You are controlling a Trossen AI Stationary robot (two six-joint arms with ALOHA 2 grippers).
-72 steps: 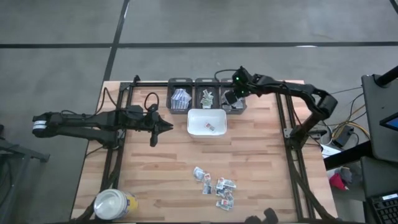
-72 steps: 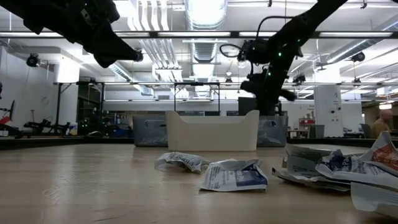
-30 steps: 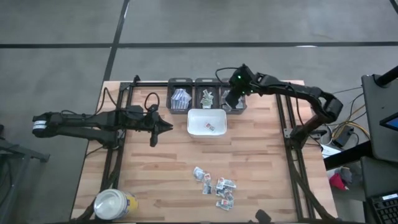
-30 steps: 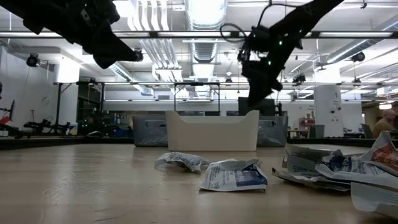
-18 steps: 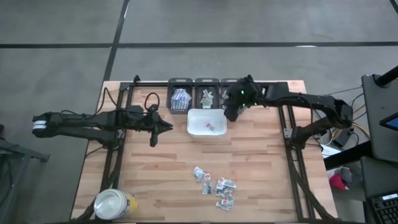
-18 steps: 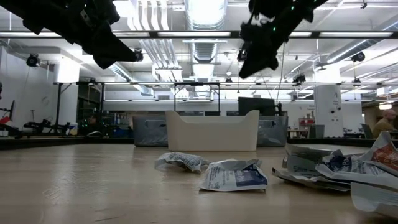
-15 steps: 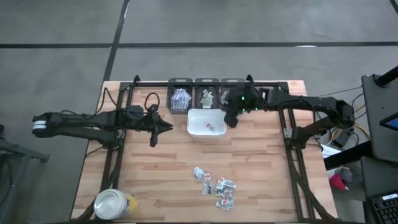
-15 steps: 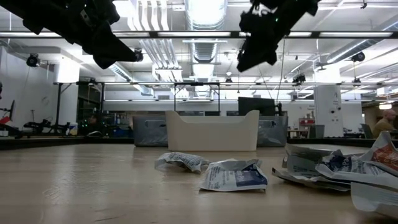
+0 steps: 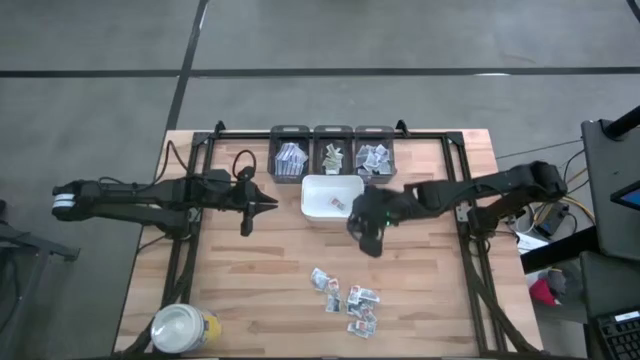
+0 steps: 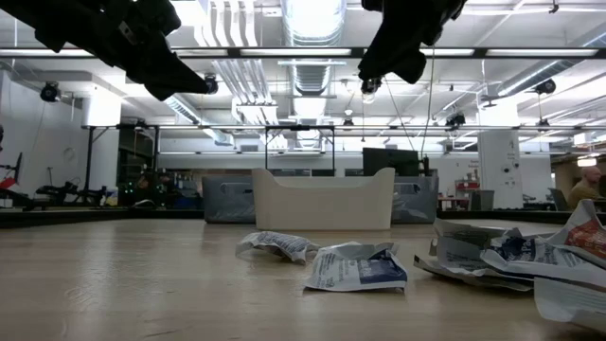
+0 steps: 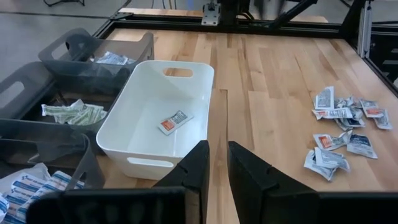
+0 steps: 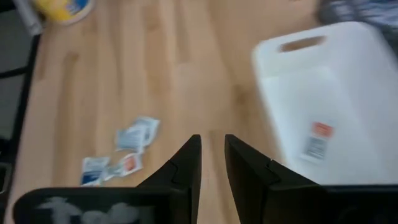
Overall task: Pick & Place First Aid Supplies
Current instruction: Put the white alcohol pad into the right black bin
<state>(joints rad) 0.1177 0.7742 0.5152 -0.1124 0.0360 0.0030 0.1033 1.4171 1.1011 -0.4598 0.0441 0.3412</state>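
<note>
The first aid supplies (image 9: pixel 347 298) are small white packets lying loose in a pile on the wood near the table's front middle, also seen in the low view (image 10: pixel 355 267) and both wrist views (image 11: pixel 339 134) (image 12: pixel 124 152). One red-printed packet (image 9: pixel 338 204) lies flat in the white tray (image 9: pixel 306 190). My right gripper (image 9: pixel 373 248) hangs in the air between the tray and the pile, slanting down, fingers a narrow gap apart (image 12: pixel 212 155), nothing between them. My left gripper (image 9: pixel 272 203) hovers left of the tray, fingers also narrowly apart (image 11: pixel 217 165) and empty.
Three dark bins (image 9: pixel 333 152) holding sorted packets stand in a row at the far edge behind the tray. A white-lidded yellow jar (image 9: pixel 183 328) stands at the near left corner. Black frame rails (image 9: pixel 463 200) run along the table's sides. Bare wood lies between tray and pile.
My right gripper has swung from above the far right bin toward the near edge, past the tray's right side, and now hangs over the bare wood between tray and pile. It has turned as it went. The packets and the tray have kept still.
</note>
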